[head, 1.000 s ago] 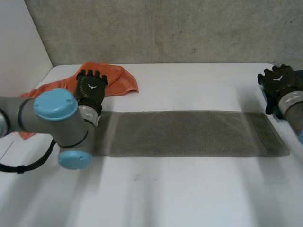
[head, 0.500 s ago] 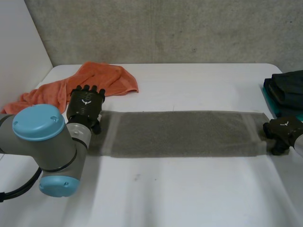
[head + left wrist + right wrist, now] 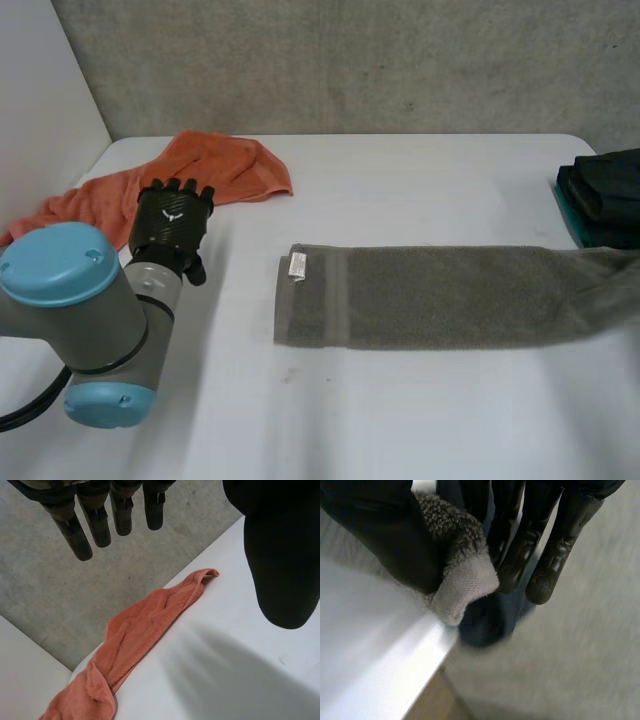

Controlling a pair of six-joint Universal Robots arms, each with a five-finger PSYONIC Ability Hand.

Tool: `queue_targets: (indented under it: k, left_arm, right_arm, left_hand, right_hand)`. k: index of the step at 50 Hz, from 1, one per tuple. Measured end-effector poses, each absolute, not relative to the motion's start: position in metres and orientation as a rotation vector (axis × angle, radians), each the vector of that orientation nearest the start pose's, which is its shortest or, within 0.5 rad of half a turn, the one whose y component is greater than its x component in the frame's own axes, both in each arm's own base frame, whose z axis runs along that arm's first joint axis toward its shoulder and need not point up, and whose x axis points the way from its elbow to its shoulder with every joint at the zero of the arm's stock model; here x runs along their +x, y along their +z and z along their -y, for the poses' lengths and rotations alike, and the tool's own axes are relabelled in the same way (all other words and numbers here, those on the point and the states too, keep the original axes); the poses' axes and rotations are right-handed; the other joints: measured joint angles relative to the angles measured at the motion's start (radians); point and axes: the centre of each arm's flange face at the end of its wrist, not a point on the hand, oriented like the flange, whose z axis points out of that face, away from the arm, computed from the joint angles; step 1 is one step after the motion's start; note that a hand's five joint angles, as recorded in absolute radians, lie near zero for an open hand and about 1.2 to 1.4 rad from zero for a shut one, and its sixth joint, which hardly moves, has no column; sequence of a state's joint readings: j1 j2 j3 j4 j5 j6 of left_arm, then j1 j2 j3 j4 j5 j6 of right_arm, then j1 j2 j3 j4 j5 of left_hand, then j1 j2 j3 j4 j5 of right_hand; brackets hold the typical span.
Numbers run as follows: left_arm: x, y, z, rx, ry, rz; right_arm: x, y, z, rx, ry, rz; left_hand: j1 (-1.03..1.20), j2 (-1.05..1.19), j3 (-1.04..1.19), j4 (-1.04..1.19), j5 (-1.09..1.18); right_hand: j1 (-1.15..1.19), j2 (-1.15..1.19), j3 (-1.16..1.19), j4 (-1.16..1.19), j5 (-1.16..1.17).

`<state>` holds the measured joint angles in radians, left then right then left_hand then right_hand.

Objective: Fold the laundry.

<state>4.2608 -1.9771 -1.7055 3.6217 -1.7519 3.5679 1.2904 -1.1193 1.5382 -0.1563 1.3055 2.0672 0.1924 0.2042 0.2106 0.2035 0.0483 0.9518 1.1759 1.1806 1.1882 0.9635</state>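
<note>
The orange towel (image 3: 190, 175) lay bunched beside my left hand (image 3: 172, 218), whose fingers were straight and empty. Dark folded clothes (image 3: 605, 195) sat at the right edge of the table (image 3: 400, 420). My right hand (image 3: 380, 535) pinched one end of the grey towel (image 3: 440, 297), which lay stretched across mid-table.

The head view looks down from behind over the whole table (image 3: 400, 420). The left wrist view faces past the left hand (image 3: 280, 555) to the orange towel (image 3: 145, 630), which both views share. The right wrist view sits close on the right hand (image 3: 385, 535) pinching the grey towel (image 3: 462, 580).
</note>
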Motion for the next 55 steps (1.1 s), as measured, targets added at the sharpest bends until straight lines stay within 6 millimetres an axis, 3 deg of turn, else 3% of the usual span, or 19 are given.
queue_targets:
  k: [1, 5, 12, 13, 14, 16, 18, 19, 22, 24, 26, 30, 36, 38, 39, 41, 46, 49, 55]
  left_arm:
    - [-0.261, 0.177, 0.277, 0.761, -2.074, -2.068]
    - [-0.259, 0.181, 0.276, 0.751, -2.084, -2.06]
    - [-0.255, 0.187, 0.273, 0.737, -2.093, -2.051]
    - [-0.254, 0.187, 0.273, 0.736, -2.092, -2.051]
    - [-0.254, 0.187, 0.273, 0.736, -2.092, -2.051]
    - [-0.253, 0.187, 0.271, 0.735, -2.088, -2.053]
    - [-0.253, 0.187, 0.271, 0.735, -2.087, -2.054]
    - [-0.252, 0.186, 0.27, 0.737, -2.084, -2.057]
    - [-0.252, 0.186, 0.27, 0.739, -2.081, -2.059]
    - [-0.253, 0.185, 0.269, 0.743, -2.08, -2.061]
    - [-0.253, 0.184, 0.269, 0.745, -2.08, -2.061]
    - [-0.257, 0.185, 0.268, 0.763, -2.095, -2.059]
    - [-0.268, 0.191, 0.266, 0.818, -2.152, -2.046]
    - [-0.274, 0.194, 0.263, 0.842, -2.177, -2.039]
    - [-0.286, 0.199, 0.257, 0.889, -2.232, -2.026]
    - [-0.296, 0.203, 0.252, 0.922, -2.27, -2.019]
    - [-0.322, 0.205, 0.24, 0.996, -2.343, -2.02]
    - [-0.337, 0.2, 0.235, 1.043, -2.36, -2.031]
    - [-0.36, 0.182, 0.231, 1.123, -2.343, -2.059]
  right_arm:
    - [0.075, 0.189, 0.392, 1.061, 1.504, 1.788]
    - [0.13, 0.205, 0.382, 1.172, 1.677, 1.685]
    - [0.249, 0.216, 0.335, 1.5, 2.006, 1.439]
    - [0.279, 0.213, 0.317, 1.601, 2.077, 1.372]
    - [0.279, 0.213, 0.317, 1.601, 2.077, 1.372]
    - [0.325, 0.2, 0.284, 1.773, 2.169, 1.273]
    - [0.331, 0.197, 0.279, 1.799, 2.179, 1.261]
    - [0.354, 0.184, 0.259, 1.909, 2.213, 1.216]
    - [0.37, 0.171, 0.243, 1.994, 2.227, 1.191]
    - [0.39, 0.147, 0.219, 2.132, 2.221, 1.173]
    - [0.393, 0.143, 0.214, 2.157, 2.216, 1.173]
    - [0.394, 0.133, 0.209, 2.153, 2.178, 1.242]
    - [0.38, 0.153, 0.224, 1.954, 2.155, 1.425]
    - [0.367, 0.164, 0.234, 1.837, 2.149, 1.541]
    - [0.34, 0.177, 0.252, 1.646, 2.13, 1.756]
    - [0.32, 0.181, 0.261, 1.519, 2.104, 1.915]
    - [0.274, 0.174, 0.271, 1.26, 1.969, 2.291]
    - [0.251, 0.16, 0.272, 1.165, 1.85, 2.438]
    - [0.219, 0.139, 0.278, 1.113, 1.685, 2.501]
  left_hand:
    - [0.0, 0.0, 0.0, 0.0, 0.0]
    - [0.0, 0.0, 0.0, 0.0, 0.0]
    - [0.0, 0.0, 0.0, 0.0, 0.0]
    - [0.0, 0.0, 0.0, 0.0, 0.0]
    - [0.0, 0.0, 0.0, 0.0, 0.0]
    - [0.0, 0.0, 0.0, 0.0, 0.0]
    - [0.0, 0.0, 0.0, 0.0, 0.0]
    - [0.0, 0.0, 0.0, 0.0, -0.002]
    - [0.0, 0.0, 0.0, 0.0, 0.0]
    - [0.0, 0.0, 0.0, 0.0, 0.0]
    - [0.0, 0.0, 0.0, 0.0, 0.0]
    - [0.0, 0.0, 0.0, 0.0, 0.0]
    - [0.0, 0.0, 0.0, 0.0, 0.0]
    - [0.0, 0.0, 0.0, 0.0, 0.0]
    - [0.0, 0.0, 0.0, 0.0, 0.0]
    - [0.0, 0.0, 0.0, 0.0, 0.0]
    - [0.0, 0.0, 0.0, 0.0, 0.0]
    - [0.0, 0.0, 0.0, 0.0, -0.001]
    - [0.0, 0.0, 0.0, 0.0, 0.0]
  right_hand:
    - [0.0, 0.0, 0.0, 0.0, 0.0]
    - [0.001, 0.0, 0.0, 0.0, 0.0]
    - [0.005, 0.0, 0.0, 0.0, 0.0]
    - [0.005, 0.0, 0.0, 0.0, 0.0]
    - [0.005, 0.0, 0.0, 0.0, 0.0]
    - [0.005, 0.0, 0.0, 0.0, 0.0]
    - [0.005, 0.0, 0.0, 0.0, 0.0]
    - [0.005, 0.0, 0.0, 0.0, 0.0]
    - [0.005, 0.0, 0.0, 0.0, 0.0]
    - [0.0, -0.075, -0.076, -0.08, -0.04]
    - [0.0, -0.087, -0.088, -0.096, -0.049]
    - [-0.624, -0.759, -0.734, -0.738, -0.674]
    - [-0.748, -0.954, -0.969, -0.953, -0.895]
    - [-0.748, -0.954, -0.969, -0.953, -0.895]
    - [-0.748, -0.954, -0.969, -0.953, -0.895]
    - [-0.748, -0.954, -0.969, -0.953, -0.895]
    - [-0.748, -0.954, -0.969, -0.953, -0.895]
    - [-0.748, -0.954, -0.969, -0.953, -0.895]
    - [-0.646, -0.82, -0.838, -0.843, -0.787]
